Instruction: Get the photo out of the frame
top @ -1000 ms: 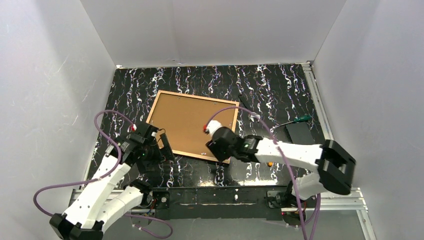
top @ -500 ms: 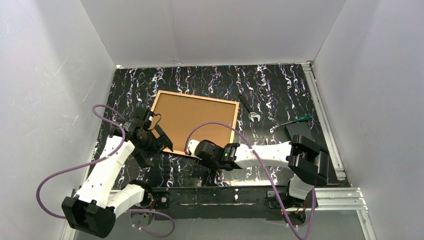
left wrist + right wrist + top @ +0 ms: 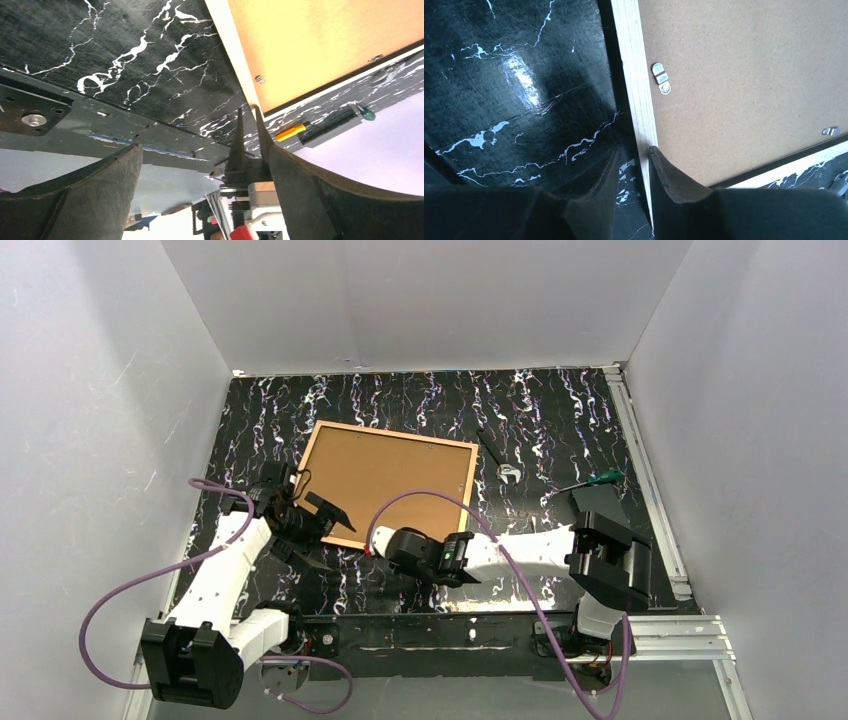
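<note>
The frame (image 3: 636,75) lies face down on the worktop (image 3: 560,410), left of centre, holding the photo (image 3: 390,475), brown back up. The right fingers (image 3: 674,180) stand apart at its near edge; the left fingers (image 3: 100,195) gape wide beside its near-left corner.

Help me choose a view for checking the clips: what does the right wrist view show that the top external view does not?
Only right wrist: a metal turn clip on the photo's fibreboard back, and how the right end effector straddles the frame's pale rim. Only top external: the left end effector, open, and a green-handled screwdriver. Both: the frame lying back-up on the table.
</note>
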